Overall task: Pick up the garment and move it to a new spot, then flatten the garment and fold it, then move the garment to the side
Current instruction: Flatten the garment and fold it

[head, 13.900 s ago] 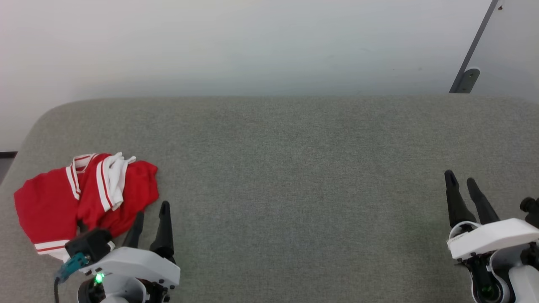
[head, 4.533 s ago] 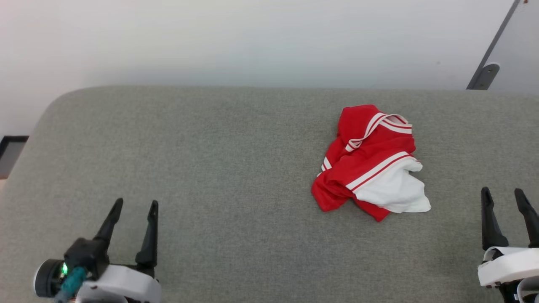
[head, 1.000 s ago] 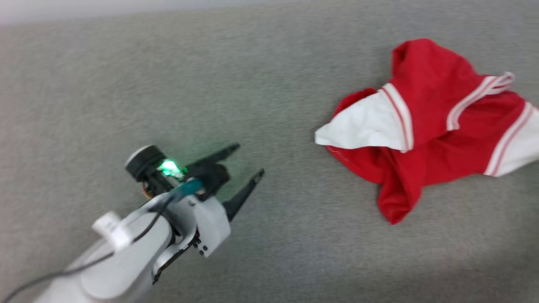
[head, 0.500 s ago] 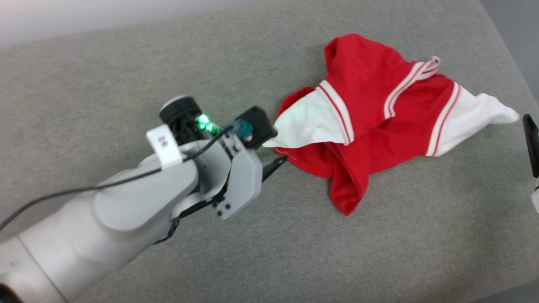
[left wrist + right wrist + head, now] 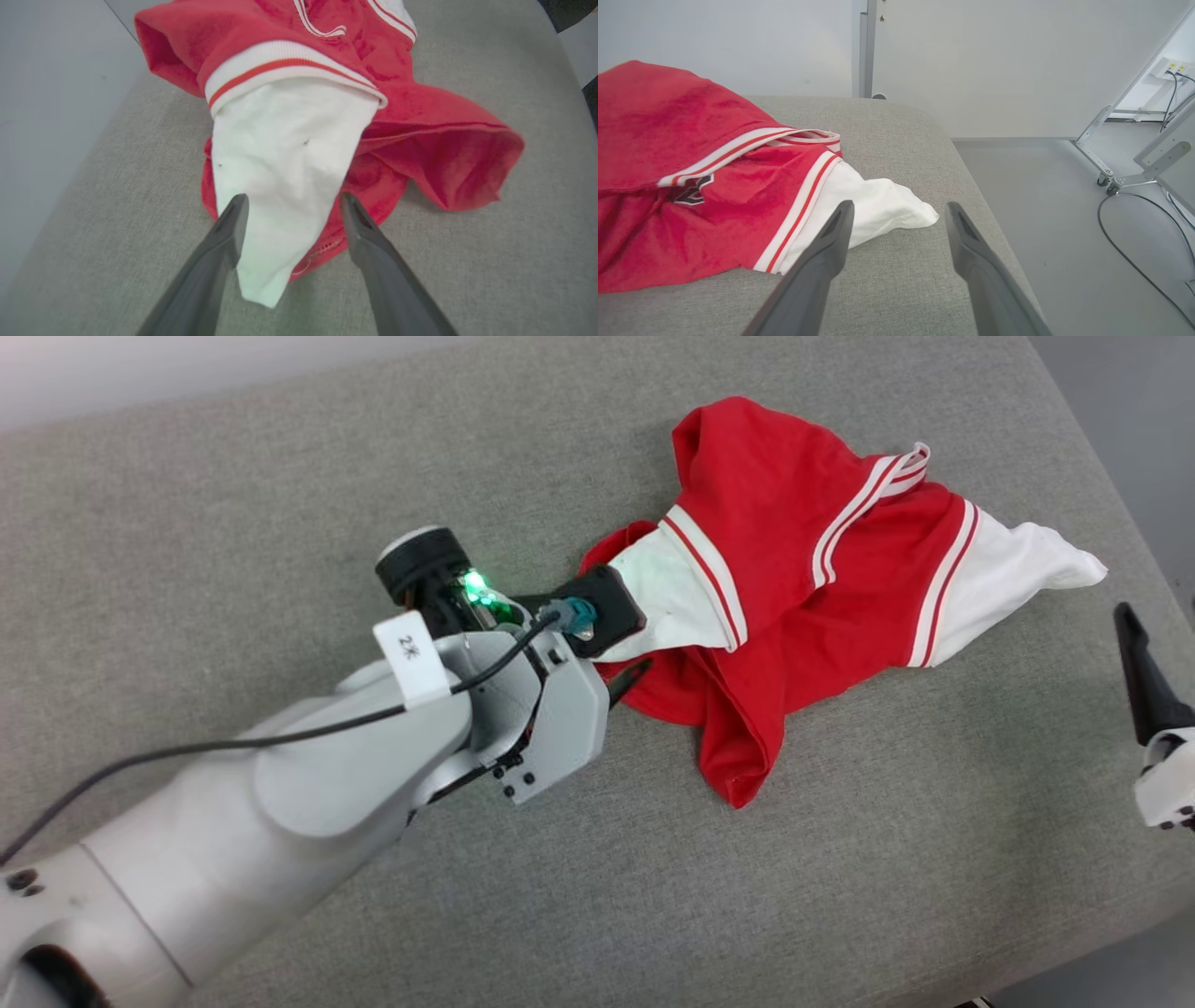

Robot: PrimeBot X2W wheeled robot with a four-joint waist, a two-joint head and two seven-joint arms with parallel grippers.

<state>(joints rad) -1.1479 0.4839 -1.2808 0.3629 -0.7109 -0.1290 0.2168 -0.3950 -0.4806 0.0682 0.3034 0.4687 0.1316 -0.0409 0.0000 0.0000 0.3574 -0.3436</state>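
The garment (image 5: 803, 607), red with white sleeves and striped trim, lies crumpled.

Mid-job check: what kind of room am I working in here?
Probably a lab or test room, not a home: white partition panels on wheeled metal feet, loose cables on a bare grey floor, and a grey padded bench under the shirt.

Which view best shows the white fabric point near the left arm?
Left wrist view: whole white fabric point, between the open left end effector's fingers. Head view: wrist covers part. Right wrist view: red shirt's far side.
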